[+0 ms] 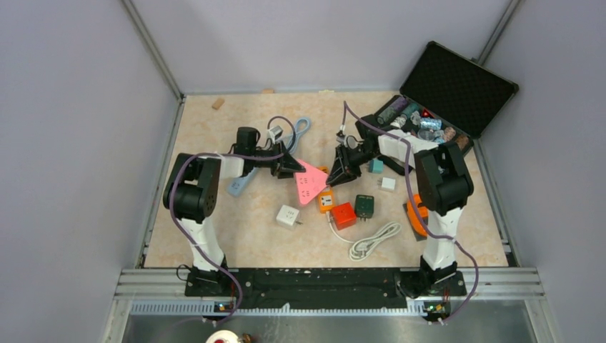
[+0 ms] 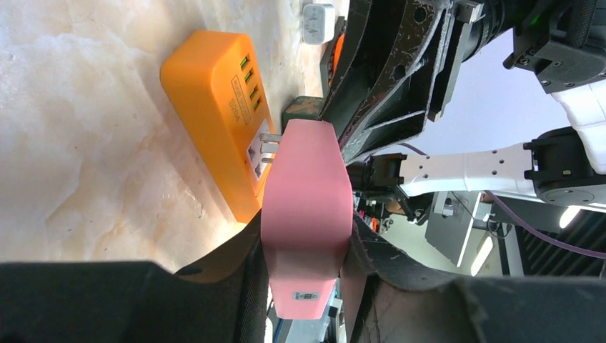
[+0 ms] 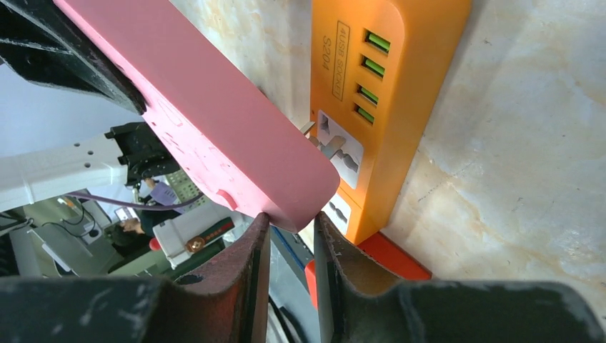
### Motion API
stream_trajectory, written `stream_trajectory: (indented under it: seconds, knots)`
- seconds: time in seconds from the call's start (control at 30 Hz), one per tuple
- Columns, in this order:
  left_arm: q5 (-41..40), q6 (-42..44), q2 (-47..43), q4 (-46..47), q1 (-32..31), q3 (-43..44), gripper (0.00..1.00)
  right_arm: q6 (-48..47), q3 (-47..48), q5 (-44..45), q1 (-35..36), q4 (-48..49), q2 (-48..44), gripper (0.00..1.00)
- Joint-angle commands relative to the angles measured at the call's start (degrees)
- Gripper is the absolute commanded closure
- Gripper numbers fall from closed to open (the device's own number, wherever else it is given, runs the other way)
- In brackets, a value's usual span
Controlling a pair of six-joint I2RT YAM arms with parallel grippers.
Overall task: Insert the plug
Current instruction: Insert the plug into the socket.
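**Pink plug at the orange strip's socket – left grips it, right unclear**

My left gripper [image 2: 306,239] is clamped on the pink plug [image 2: 307,182]. The pink body sits between my two fingers and touches both, with its far end sticking out past my fingertips. That end carries the metal prongs [image 2: 267,138], which reach the face of the orange power strip [image 2: 207,93] at its socket [image 3: 341,146]. Bare metal shows between the pink body and the orange face, so the plug is not seated flush. I can't tell how deep the prongs go.

The strip lies flat on the marble-pattern table [image 2: 86,157], just beyond my left fingertips, green USB ports in a row beside the socket.

My right gripper [image 3: 289,223] comes in from the opposite side, right up against the same spot. Its fingers [image 3: 239,275] stand nearly together with a slim gap. The pink plug's rounded corner sits right at their tips – I can't tell whether they pinch it or only touch it. A red block [image 3: 397,261] lies against the strip's near end, just past my right fingers.
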Motion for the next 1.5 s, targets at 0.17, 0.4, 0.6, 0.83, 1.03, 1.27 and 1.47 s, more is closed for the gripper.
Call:
stream_trajectory:
  seconds: [0.17,0.4,0.6,0.83,1.03,1.27,1.47]
  knots:
    - [0.7,2.9,-3.1,-10.2,-1.7,0.9,0.92,0.3,0.7,7.4,1.1,1.5,-1.5,0.87]
    - [6.4,-11.1,-1.2,8.7,-1.6,-2.7,0.99,3.8,1.7,3.6,-0.3,3.7,-4.7,0.54]
    - [7.8,-27.7,1.0,31.1,-1.6,-5.7,1.0,5.1,2.5,2.6,-0.3,3.9,-5.2,0.43]
    - [8.0,-34.5,4.8,42.5,-1.4,-5.9,1.0,5.2,2.3,2.1,-0.3,3.6,-5.3,0.49]
    - [7.8,-22.4,2.9,26.7,-0.5,-4.0,1.0,5.3,1.6,2.1,-0.3,3.6,-5.1,0.69]
    - [2.7,17.0,1.1,-28.5,-0.3,8.4,1.0,7.6,-0.6,-1.0,-0.2,7.5,-4.7,0.89]
    - [1.8,18.1,2.6,-29.8,-0.3,8.7,1.0,10.9,-2.5,-3.1,0.5,11.6,-3.4,0.91]
